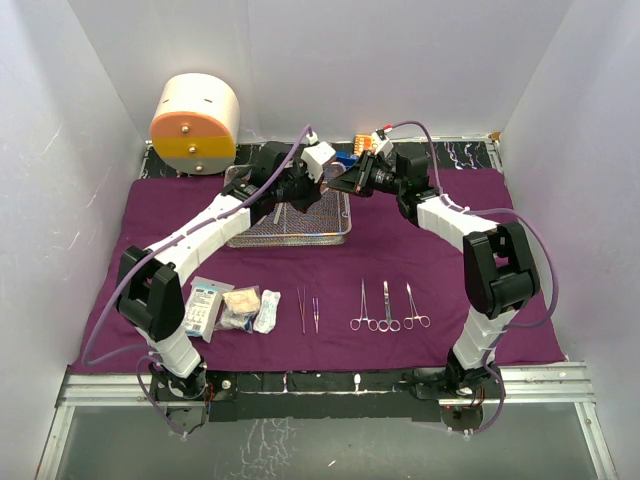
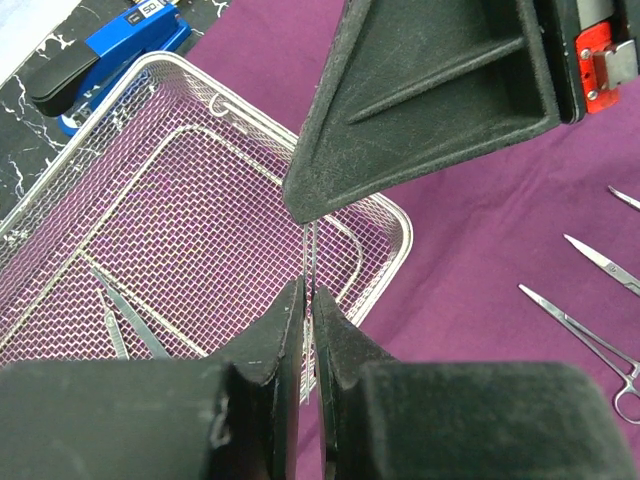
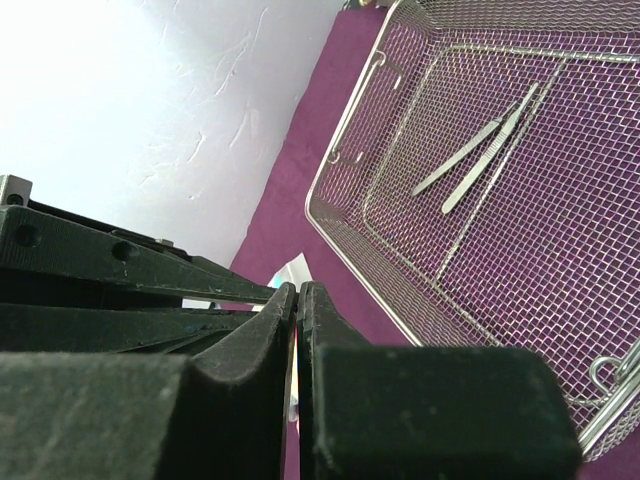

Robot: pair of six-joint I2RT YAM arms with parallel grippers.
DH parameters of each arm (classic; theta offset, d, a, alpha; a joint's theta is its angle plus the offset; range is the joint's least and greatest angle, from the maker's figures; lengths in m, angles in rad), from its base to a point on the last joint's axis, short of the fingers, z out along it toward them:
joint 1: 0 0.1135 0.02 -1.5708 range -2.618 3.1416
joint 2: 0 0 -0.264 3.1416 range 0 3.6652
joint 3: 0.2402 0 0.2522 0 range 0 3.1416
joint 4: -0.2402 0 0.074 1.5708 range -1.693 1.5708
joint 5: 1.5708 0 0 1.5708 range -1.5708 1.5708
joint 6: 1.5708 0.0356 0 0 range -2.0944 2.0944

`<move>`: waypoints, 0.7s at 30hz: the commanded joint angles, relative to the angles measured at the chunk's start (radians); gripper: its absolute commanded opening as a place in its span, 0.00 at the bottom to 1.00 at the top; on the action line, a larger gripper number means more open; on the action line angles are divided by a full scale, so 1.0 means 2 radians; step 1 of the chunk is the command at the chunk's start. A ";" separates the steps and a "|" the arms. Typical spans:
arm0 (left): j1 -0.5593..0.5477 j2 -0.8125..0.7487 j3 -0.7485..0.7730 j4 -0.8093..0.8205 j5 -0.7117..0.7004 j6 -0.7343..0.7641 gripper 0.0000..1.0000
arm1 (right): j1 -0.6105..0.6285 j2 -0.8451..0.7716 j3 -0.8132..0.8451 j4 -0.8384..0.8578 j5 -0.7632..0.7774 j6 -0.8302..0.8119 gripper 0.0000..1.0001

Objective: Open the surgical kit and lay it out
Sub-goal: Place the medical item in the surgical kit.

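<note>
Left wrist view: left gripper (image 2: pixel 308 292) closed on a thin steel instrument (image 2: pixel 308 255), held above the tray's right rim.
Right gripper (image 3: pixel 298 292): closed, tip to tip with the left one; it appears to pinch the same instrument's other end, which is probably a handover.
Wire-mesh tray (image 1: pixel 290 242): far centre of the cloth, with two slim instruments (image 3: pixel 480 150) lying inside.
Purple cloth wrap (image 1: pixel 400 262): opened flat over the desk (image 1: pixel 465 155).
Near row, left to right: packet (image 1: pixel 207 305), gauze (image 1: pixel 241 304), two thin tweezers (image 1: pixel 308 310), three ring-handled tools (image 1: pixel 388 308).
Progress: well along, judging by the filled row.
Remaining: set down the held piece, then the two in the tray.
Outside the kit: round drum (image 1: pixel 195 125) at far left.
</note>
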 commanded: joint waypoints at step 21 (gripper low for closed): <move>0.110 -0.108 -0.021 -0.098 0.231 0.069 0.79 | 0.012 -0.132 -0.125 -0.195 -0.178 -0.320 0.00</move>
